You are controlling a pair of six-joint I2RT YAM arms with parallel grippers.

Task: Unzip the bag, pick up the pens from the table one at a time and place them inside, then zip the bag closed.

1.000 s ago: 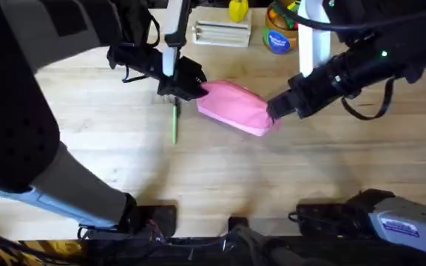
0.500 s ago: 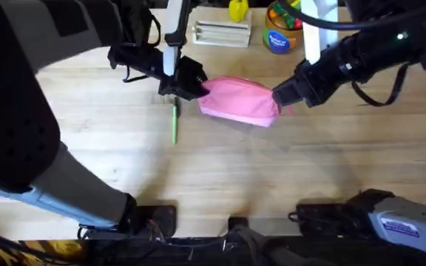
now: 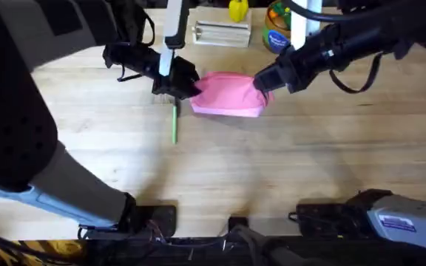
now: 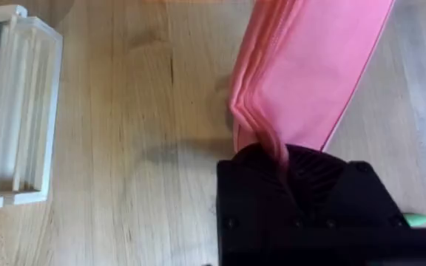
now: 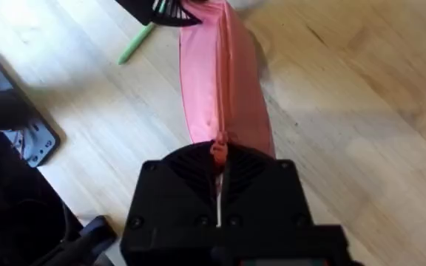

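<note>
Pink, 1 bag (image 3: pixel 228 94), 2 grippers gripping it, 1 green pen (image 3: pixel 174 124)

Legible text: none. White label (image 3: pixel 399 222) on right arm base, lower right of overhead frame, carries print too small to read.

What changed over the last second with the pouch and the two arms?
The right gripper swung away from the bases and leftward, dragging its end of the bag so the pouch turned from diagonal to nearly level. The left gripper stayed clamped on the other end; the green pen stayed put.
</note>
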